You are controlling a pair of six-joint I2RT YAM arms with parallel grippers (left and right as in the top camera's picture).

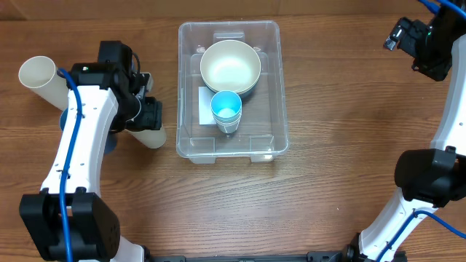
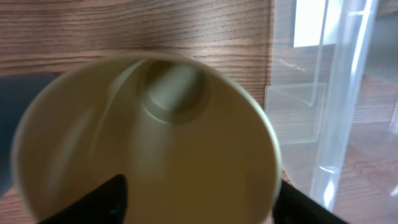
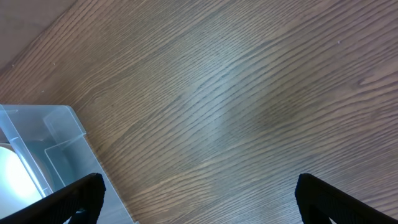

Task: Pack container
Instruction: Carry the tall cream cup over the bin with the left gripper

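Note:
The clear container (image 1: 277,87) stands mid-table with a cream bowl (image 1: 230,67) and a light blue cup (image 1: 226,109) inside, over its white label (image 1: 204,105). My left gripper (image 1: 144,110) is just left of the container, closing on a cream cup (image 1: 149,136). In the left wrist view the cup's open mouth (image 2: 155,143) fills the frame between my fingers (image 2: 199,196), with the container wall (image 2: 339,93) at right. My right gripper (image 1: 398,36) is open and empty at the far right; its wrist view (image 3: 199,183) shows bare wood and the container's corner (image 3: 59,134).
A second cream cup (image 1: 38,74) stands upright at the far left, partly under my left arm. A dark blue object (image 1: 109,140) shows beneath that arm, also at the left edge of the left wrist view (image 2: 15,124).

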